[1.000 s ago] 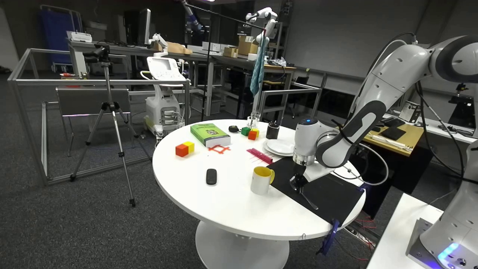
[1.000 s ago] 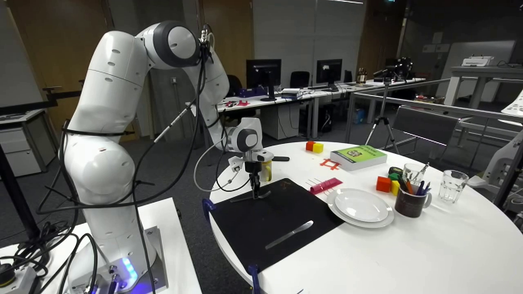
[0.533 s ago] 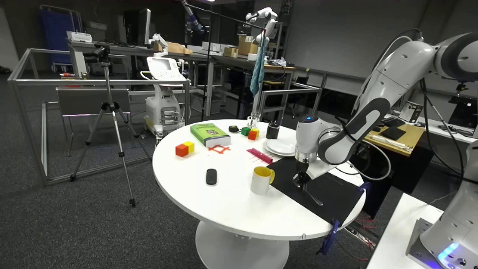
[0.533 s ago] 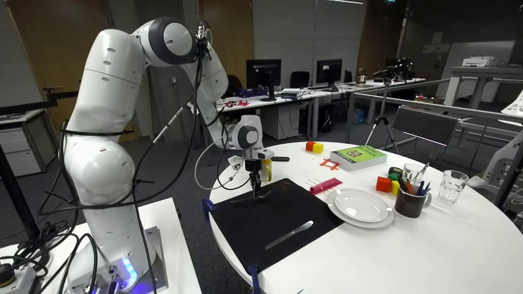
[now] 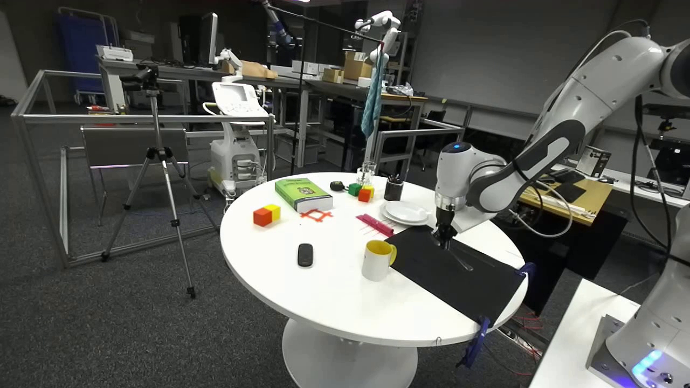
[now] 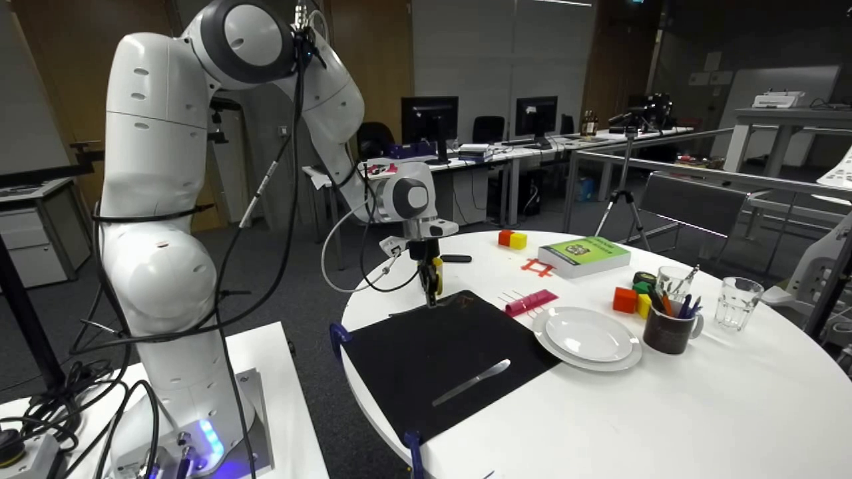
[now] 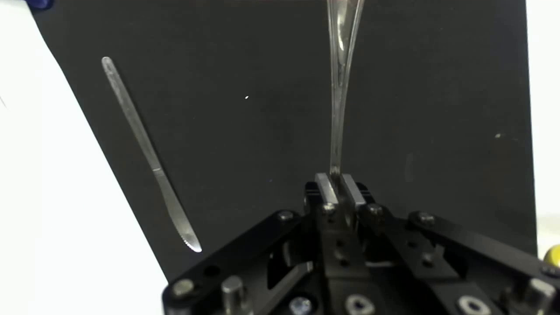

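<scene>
arm [image 6: 154, 146] bent, hand [image 7: 337, 189] pts down over blk mat [image 7: 245, 148], pinching metal utensil [image 7: 338, 96] by its narrow part

Your robot arm [image 6: 156, 159] stands in a lab amid monitors [image 6: 426, 118], a tripod [image 5: 159, 153], railings [image 5: 124, 118] and a second robot arm [image 5: 384, 20].

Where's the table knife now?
In the wrist view, the table knife lies on the black mat near its left edge, left of the held utensil.
</scene>
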